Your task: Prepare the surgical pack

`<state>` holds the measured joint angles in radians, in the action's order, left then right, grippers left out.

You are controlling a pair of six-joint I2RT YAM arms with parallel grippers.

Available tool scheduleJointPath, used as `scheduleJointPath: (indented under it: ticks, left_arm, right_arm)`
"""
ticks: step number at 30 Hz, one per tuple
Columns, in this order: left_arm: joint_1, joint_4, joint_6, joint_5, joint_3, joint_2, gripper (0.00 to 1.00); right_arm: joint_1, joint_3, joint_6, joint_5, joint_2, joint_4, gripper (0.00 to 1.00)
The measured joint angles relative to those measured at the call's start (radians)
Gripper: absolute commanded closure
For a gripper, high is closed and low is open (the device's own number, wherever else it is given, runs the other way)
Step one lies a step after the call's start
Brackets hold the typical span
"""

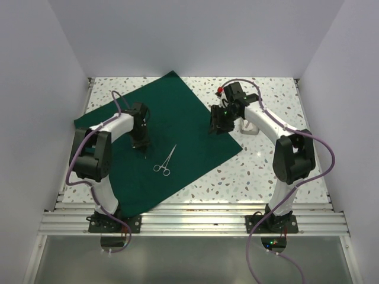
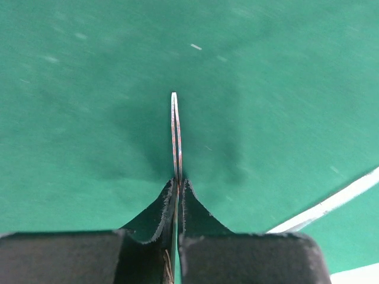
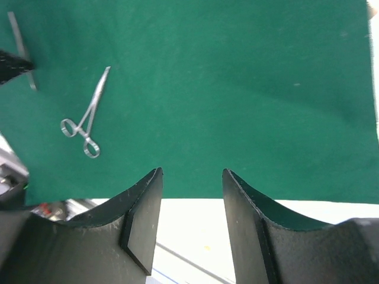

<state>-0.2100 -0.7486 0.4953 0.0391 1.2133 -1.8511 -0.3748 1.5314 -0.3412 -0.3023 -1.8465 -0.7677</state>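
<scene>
Left gripper (image 2: 177, 186): the jaws are pinching fully closed on thin steel tweezers (image 2: 176, 133). The tweezers are sticking straight out past the tips, toward the top of the wrist frame, over the cloth (image 1: 183, 106). I cannot tell whether their point is touching the fabric.

Right gripper (image 3: 190, 177): the jaws are standing wide apart and gripping nothing. It is hanging at the cloth's right edge, right of centre in the top view.

The cloth is lying spread flat as a diamond on the table (image 1: 249, 171), its far corner at top centre.

A clamp (image 1: 165, 161) is lying on the cloth just below and right of the left gripper in the top view, near but apart. Its long axis is running lower left to upper right, rings at the lower-left end. The left arm is much nearer; the right gripper is sitting well apart, up and to the right.

Judging that the tweezers are going to the right gripper next.

No brand, label or writing is showing legibly.
</scene>
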Motion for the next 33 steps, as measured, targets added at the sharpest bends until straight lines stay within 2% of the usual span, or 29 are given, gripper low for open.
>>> scheduleJointPath:
  ticks: [3,7,11,14,18,24,27,29,30,31,32,33]
  left_arm:
    - [-0.001,-0.001,0.0,-0.064,0.0,0.027,1.0]
    - [-0.003,0.024,-0.002,-0.222,-0.018,0.132,1.0]
    - [-0.028,0.137,0.01,-0.434,-0.082,0.246,1.0]
    - [-0.077,0.211,0.033,-0.546,-0.115,0.271,1.0]
    - [-0.146,0.266,0.064,-0.62,-0.128,0.272,1.0]
    - [-0.192,0.318,0.114,-0.655,-0.129,0.302,1.0]
    - [-0.192,0.342,0.125,-0.663,-0.129,0.316,1.0]
    - [-0.192,0.349,0.13,-0.665,-0.129,0.316,1.0]
    - [-0.192,0.349,0.132,-0.666,-0.129,0.316,1.0]
    - [-0.192,0.35,0.132,-0.668,-0.129,0.316,1.0]
    - [-0.192,0.351,0.132,-0.668,-0.129,0.316,0.97]
    - [-0.192,0.349,0.132,-0.667,-0.129,0.315,0.84]
  right_arm:
    - [-0.005,0.002,-0.018,-0.044,0.0,0.002,0.44]
    - [-0.007,0.001,-0.087,-0.138,0.0,0.051,0.42]
    - [-0.03,-0.017,-0.213,-0.233,0.0,0.177,0.42]
    - [-0.071,-0.045,-0.32,-0.293,-0.009,0.297,0.41]
    - [-0.132,-0.059,-0.413,-0.332,-0.041,0.391,0.41]
    - [-0.183,-0.063,-0.447,-0.336,-0.058,0.403,0.46]
    - [-0.183,-0.071,-0.447,-0.335,-0.058,0.401,0.54]
    - [-0.183,-0.077,-0.445,-0.335,-0.058,0.402,0.68]
    - [-0.183,-0.079,-0.443,-0.335,-0.059,0.401,0.75]
    - [-0.183,-0.08,-0.443,-0.335,-0.06,0.4,0.94]
    - [-0.183,-0.08,-0.44,-0.336,-0.062,0.401,1.0]
    - [-0.183,-0.079,-0.446,-0.341,-0.063,0.402,1.0]
